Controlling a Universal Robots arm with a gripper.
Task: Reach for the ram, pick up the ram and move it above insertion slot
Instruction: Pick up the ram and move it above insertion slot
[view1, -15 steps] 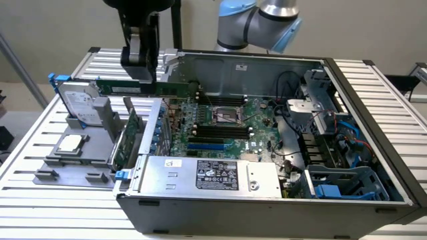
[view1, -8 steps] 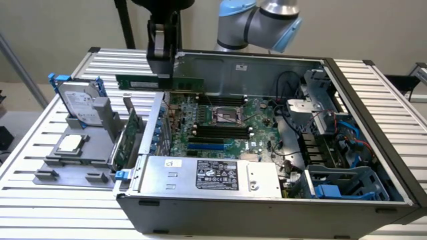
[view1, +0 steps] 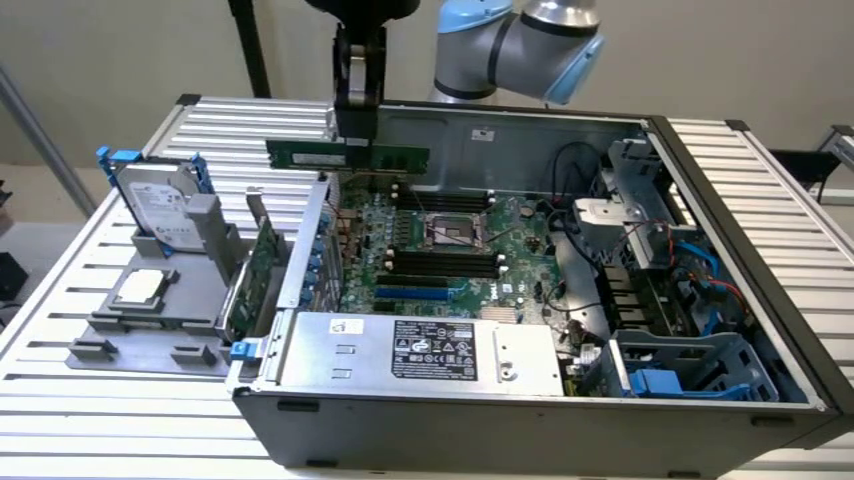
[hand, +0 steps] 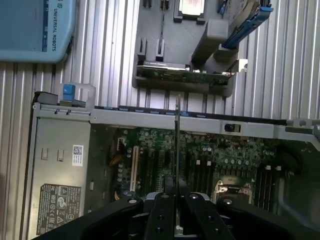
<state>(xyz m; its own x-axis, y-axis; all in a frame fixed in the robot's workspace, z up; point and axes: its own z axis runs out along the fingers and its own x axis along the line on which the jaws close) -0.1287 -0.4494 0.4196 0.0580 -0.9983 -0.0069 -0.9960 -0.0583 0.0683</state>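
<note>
The ram (view1: 394, 157) is a long thin green stick with a pale label. It hangs level in the air over the back corner of the open computer case (view1: 534, 420), towards the exterior view's left. My gripper (view1: 354, 140) comes down from above and is shut on its middle. In the wrist view the ram (hand: 177, 135) shows edge-on as a thin dark line running out from between my gripper's (hand: 177, 200) black fingers (hand: 162, 212). Below lies the green motherboard (view1: 521, 225), with black memory slots (view1: 434, 262) beside the processor socket (view1: 451, 230).
A grey fixture (view1: 147, 325) on the slatted table holds a hard drive (view1: 160, 205), a processor chip (view1: 140, 288) and an upright wider green expansion card (view1: 260, 270). Inside the case sit the power supply (view1: 414, 350), cables and a blue drive cage (view1: 681, 375).
</note>
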